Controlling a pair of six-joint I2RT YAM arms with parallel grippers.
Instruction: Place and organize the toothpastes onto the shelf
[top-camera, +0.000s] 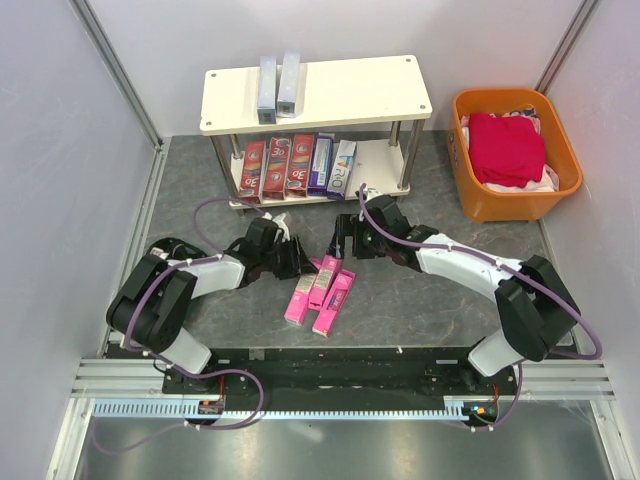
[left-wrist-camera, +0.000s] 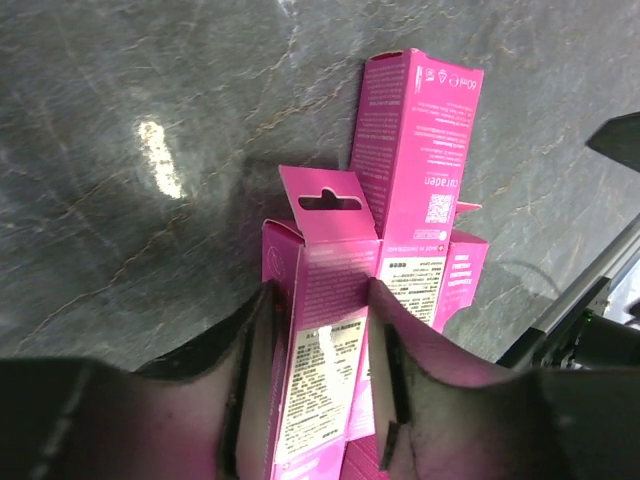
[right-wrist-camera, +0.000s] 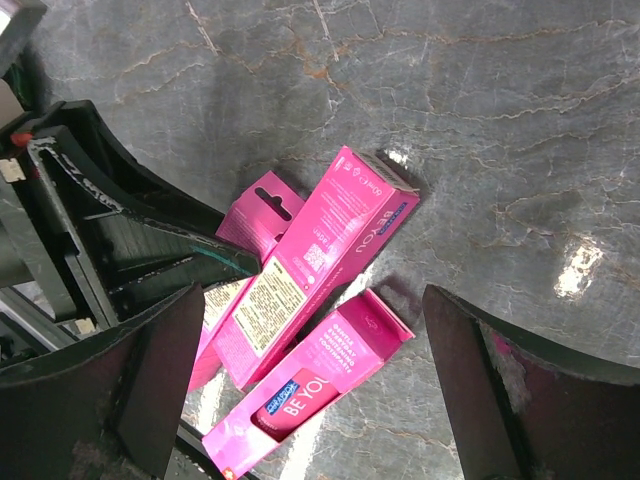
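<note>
Jaws of the left gripper (left-wrist-camera: 318, 310) press on the two long sides of a tabbed pink carton (left-wrist-camera: 322, 250), pinching it low in the wrist view, with its hang tab pointing toward the top of the frame. Whether this carton is off the surface cannot be told. A second pink carton (left-wrist-camera: 415, 150) lies beside it on the right, slanting toward the upper right corner. A third pink carton (left-wrist-camera: 458, 275) shows beneath, at the right.

The right gripper (right-wrist-camera: 312, 300) has its fingers spread wide, one at each side of its wrist view, holding nothing and hanging over the same three cartons.

In the top view the pink cartons lie together at the centre of the frame on the dark stone-patterned table (top-camera: 410, 310). The left gripper is at their upper left and the right gripper just above them.

At the top centre stands the shelf (top-camera: 350, 95). Two silver-grey cartons (top-camera: 278, 85) lie side by side on its upper board, left of the middle. On the lower board, from left to right, lie three red cartons (top-camera: 276, 166), a purple carton (top-camera: 321, 162) and a white carton (top-camera: 342, 168), in one close row.

At the upper right sits an orange basket (top-camera: 470, 195) with red cloth (top-camera: 505, 145) in it.
</note>
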